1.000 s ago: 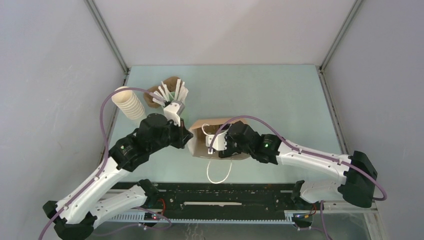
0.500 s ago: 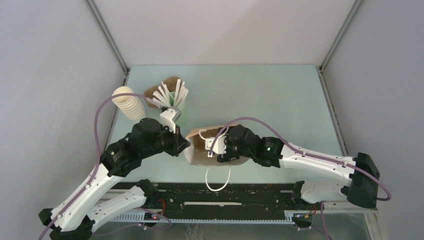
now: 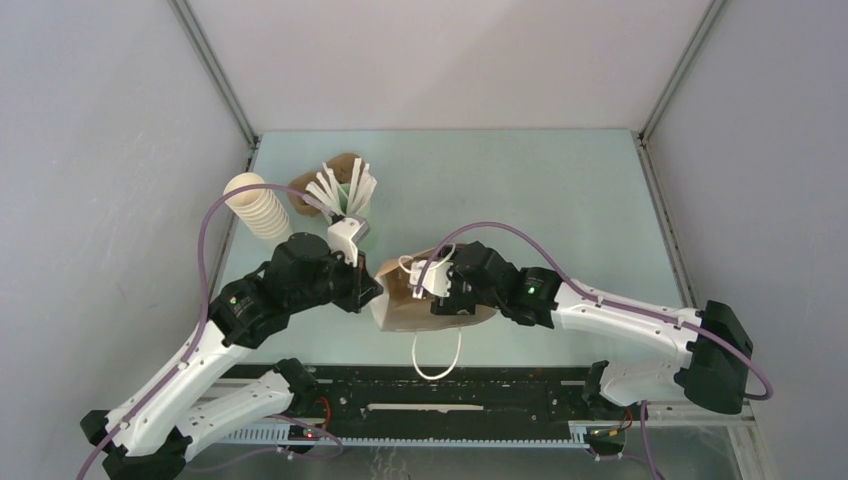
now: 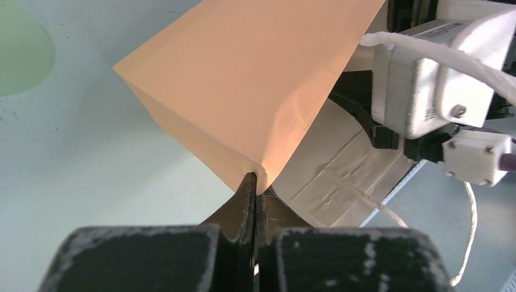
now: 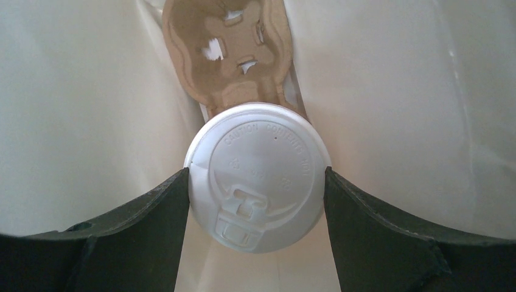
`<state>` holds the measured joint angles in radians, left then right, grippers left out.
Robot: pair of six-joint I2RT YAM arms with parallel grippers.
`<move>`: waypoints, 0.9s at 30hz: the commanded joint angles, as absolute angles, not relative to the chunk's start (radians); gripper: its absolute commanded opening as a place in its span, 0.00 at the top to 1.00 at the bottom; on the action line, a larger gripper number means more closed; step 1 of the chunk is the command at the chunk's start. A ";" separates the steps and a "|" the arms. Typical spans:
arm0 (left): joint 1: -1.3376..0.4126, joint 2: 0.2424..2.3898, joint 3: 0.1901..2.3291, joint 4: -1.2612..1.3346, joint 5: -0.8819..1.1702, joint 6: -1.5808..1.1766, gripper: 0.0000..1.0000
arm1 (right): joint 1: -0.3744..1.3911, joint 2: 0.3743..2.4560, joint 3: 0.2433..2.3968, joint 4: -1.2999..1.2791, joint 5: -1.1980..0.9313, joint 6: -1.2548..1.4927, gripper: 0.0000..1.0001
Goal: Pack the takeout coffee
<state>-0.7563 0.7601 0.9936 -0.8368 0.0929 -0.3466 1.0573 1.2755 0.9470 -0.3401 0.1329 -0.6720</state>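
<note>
Right wrist view: right gripper [image 5: 255, 182] is inside the bag [image 5: 79, 103], fingers clamped on the lidded cup [image 5: 258, 152]. The cup's axis runs down the bag toward the carrier [image 5: 234, 55] at the bag's bottom, straight ahead. Left gripper [image 4: 254, 185] pinches a bag edge.

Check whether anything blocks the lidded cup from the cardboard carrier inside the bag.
Nothing visible does. The right gripper holds the takeout coffee inside the paper bag, with the open pockets of the cup carrier directly beyond it. The left gripper pinches the bag edge, off that path.
</note>
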 commanded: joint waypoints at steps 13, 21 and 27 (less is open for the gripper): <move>-0.744 0.756 1.001 -0.942 0.067 -0.335 1.00 | 1.024 1.343 0.975 -0.487 0.171 -0.714 0.31; -0.742 0.758 1.002 -0.951 0.067 -0.322 1.00 | 1.019 1.313 0.989 -0.526 0.118 -0.690 0.11; -0.741 0.759 1.001 -0.948 0.074 -0.324 1.00 | 1.044 1.311 1.053 -0.557 0.093 -0.624 0.00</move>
<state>-0.7460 0.7589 0.9936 -0.8349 0.0792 -0.3397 1.0431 1.3209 1.0149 -0.4488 0.0986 -0.6956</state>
